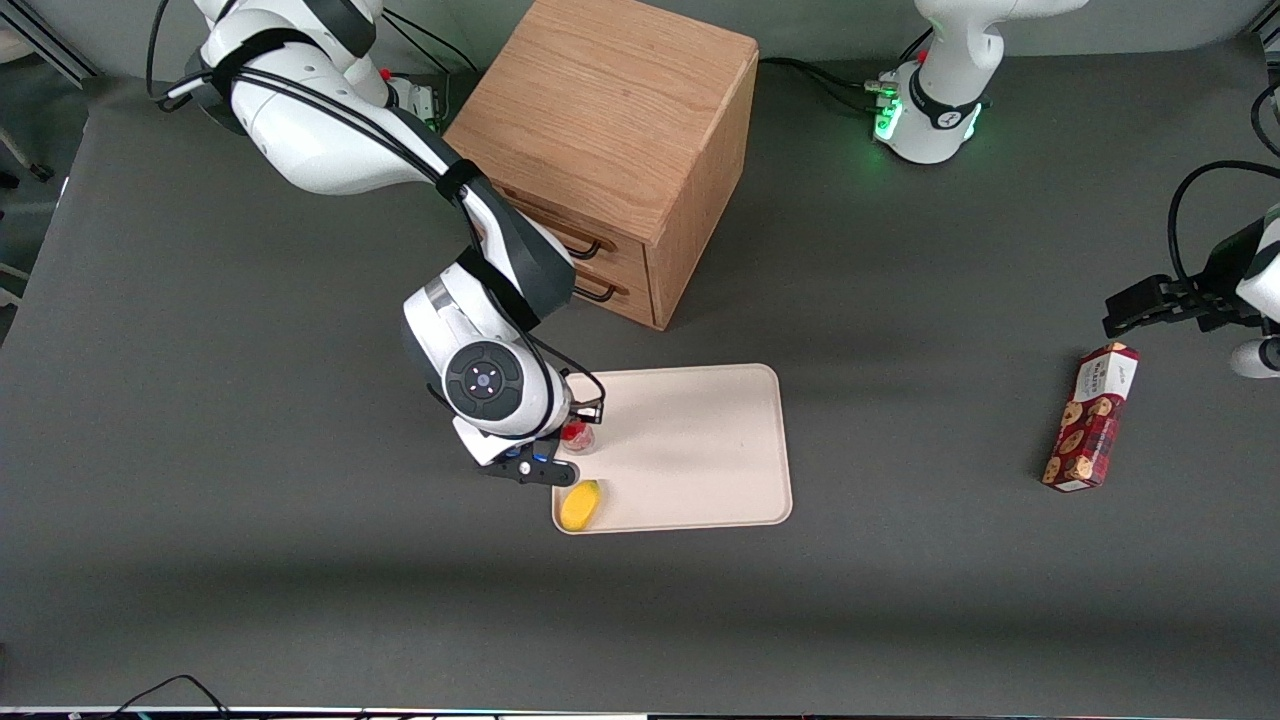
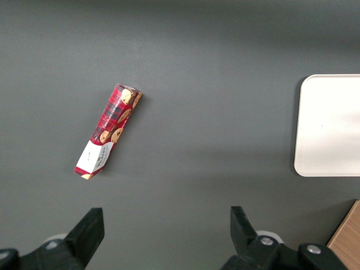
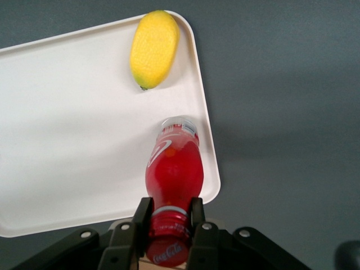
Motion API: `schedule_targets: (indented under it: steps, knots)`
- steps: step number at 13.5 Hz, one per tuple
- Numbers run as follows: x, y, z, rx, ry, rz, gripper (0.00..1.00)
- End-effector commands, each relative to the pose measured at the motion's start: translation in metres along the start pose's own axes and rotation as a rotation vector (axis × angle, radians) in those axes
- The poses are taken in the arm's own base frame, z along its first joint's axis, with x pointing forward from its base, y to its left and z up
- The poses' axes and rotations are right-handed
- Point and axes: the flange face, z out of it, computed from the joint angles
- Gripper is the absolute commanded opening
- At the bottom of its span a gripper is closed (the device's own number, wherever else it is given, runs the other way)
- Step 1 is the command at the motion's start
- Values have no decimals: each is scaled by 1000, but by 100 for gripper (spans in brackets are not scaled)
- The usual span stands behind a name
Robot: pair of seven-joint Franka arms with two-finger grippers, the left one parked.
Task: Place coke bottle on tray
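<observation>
A: Front view first. Where is the gripper [image 1: 560, 452] relative to the tray [image 1: 700, 450]?

B: Over the tray's edge at the working arm's end. Just beside it, the bottle [image 1: 577, 436] stands on the tray; only its red cap and a little of the body show under the arm.

A: Anything else on the tray?

B: A mango [image 1: 580, 504], in the tray corner nearest the camera, close to the bottle. The cabinet [image 1: 620, 150] sits farther from the camera than the tray, with two drawers. A cookie box [image 1: 1092, 416] lies on the table [image 1: 250, 560], well apart from the tray, toward the parked arm's end.

A: And the left wrist view?

B: The cookie box [image 2: 108, 131] lies flat on the table [image 2: 214, 84], with two rounded tray [image 2: 332, 124] corners well apart from it.

A: Right wrist view: what is the gripper [image 3: 171, 219] doing?

B: Clenched on the bottle [image 3: 174, 169]. The fingers [image 3: 140, 216] press its neck from both sides just below the cap. The bottle is upright, its clear base resting on the tray [image 3: 73, 129] near the rim. The mango [image 3: 154, 49] lies near it in the tray's corner, not touching it.
</observation>
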Motion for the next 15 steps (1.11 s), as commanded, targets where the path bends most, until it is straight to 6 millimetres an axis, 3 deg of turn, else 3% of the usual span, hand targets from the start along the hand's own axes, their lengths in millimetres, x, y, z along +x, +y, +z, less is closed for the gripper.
schedule_targets:
  steps: [1,2,5,6,8,9,10,13,15]
  knots:
    - [2,-3,-6,-5,11,-17,71]
    - [2,-3,-7,-6,15,-17,100]
    - [0,-3,-19,3,31,-21,100]
    - [2,3,-37,17,52,-12,100]
    - [0,24,-96,47,128,12,100]
    - [-1,39,-131,59,181,25,100]
    - [-2,60,-153,43,206,37,100]
    - [-11,133,-186,-101,263,-60,100]
    - [-7,198,-210,-128,268,-59,100]
